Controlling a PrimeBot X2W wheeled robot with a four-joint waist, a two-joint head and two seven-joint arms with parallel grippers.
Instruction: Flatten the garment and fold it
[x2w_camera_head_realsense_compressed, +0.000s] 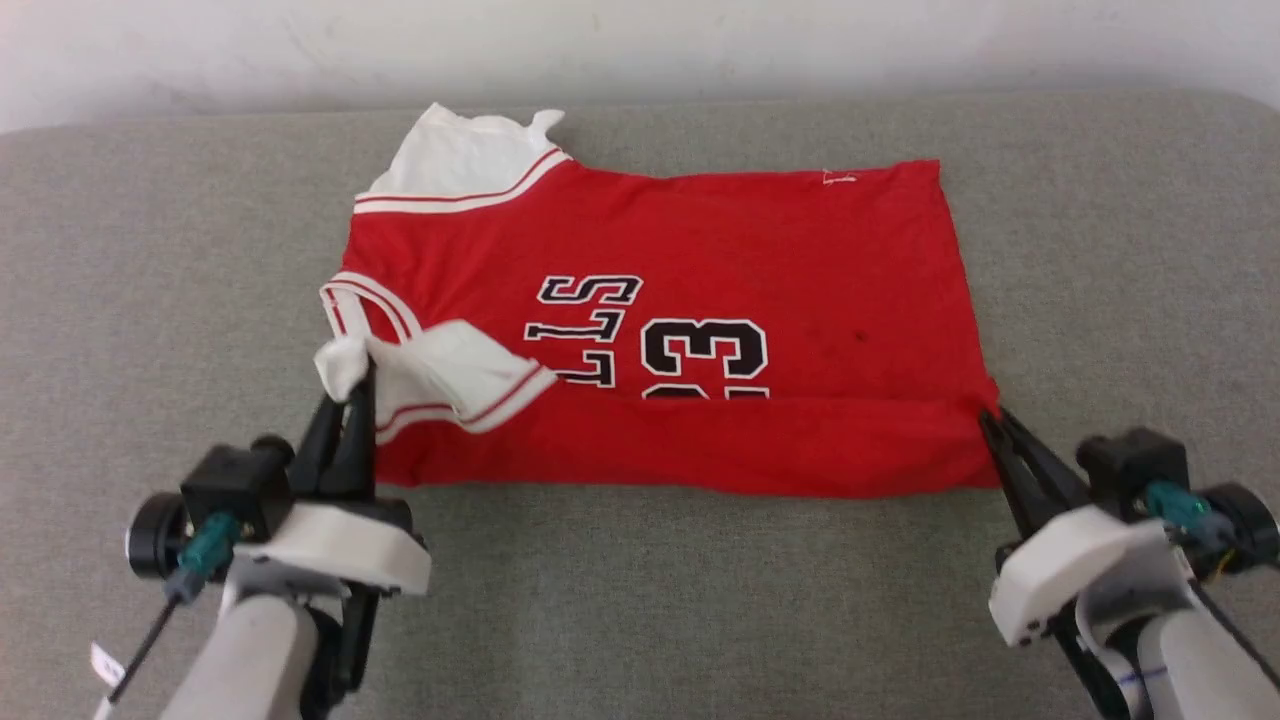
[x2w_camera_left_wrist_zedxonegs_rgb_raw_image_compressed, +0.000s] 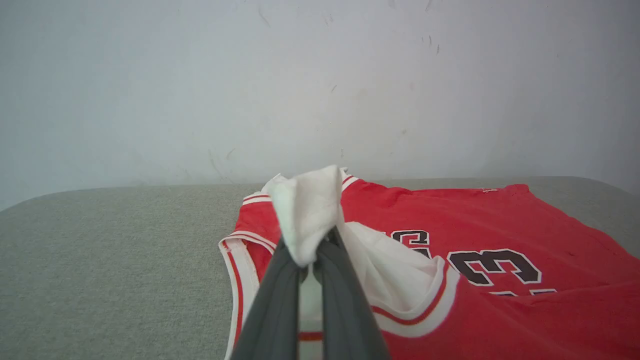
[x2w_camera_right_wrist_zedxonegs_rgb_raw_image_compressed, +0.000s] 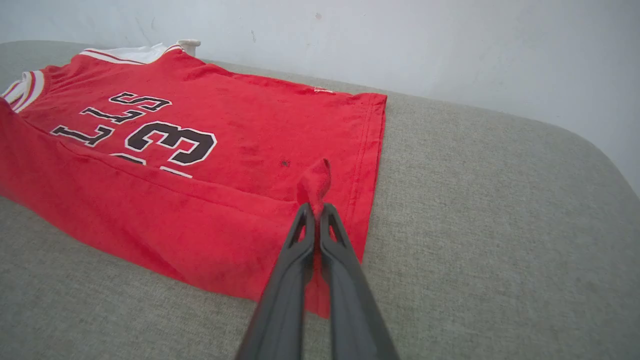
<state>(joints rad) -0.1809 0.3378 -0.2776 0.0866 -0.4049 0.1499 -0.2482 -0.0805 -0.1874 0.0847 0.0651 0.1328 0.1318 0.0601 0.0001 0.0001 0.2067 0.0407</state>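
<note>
Item: red sports jersey with white, red-striped sleeves, lying flattened on grey fabric surface. Near edge is held up, being folded over, with further folds remaining. Left gripper is pinching shut on white sleeve; right gripper is pinching red hem corner.

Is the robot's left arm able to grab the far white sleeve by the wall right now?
Probably not yet: the left gripper is shut on the near sleeve, so it must let go first. Nothing covers the far sleeve.

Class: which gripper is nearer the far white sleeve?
Left. The left gripper pinches the near sleeve, just this side of the far sleeve; the right gripper holds the hem corner across the jersey.
</note>
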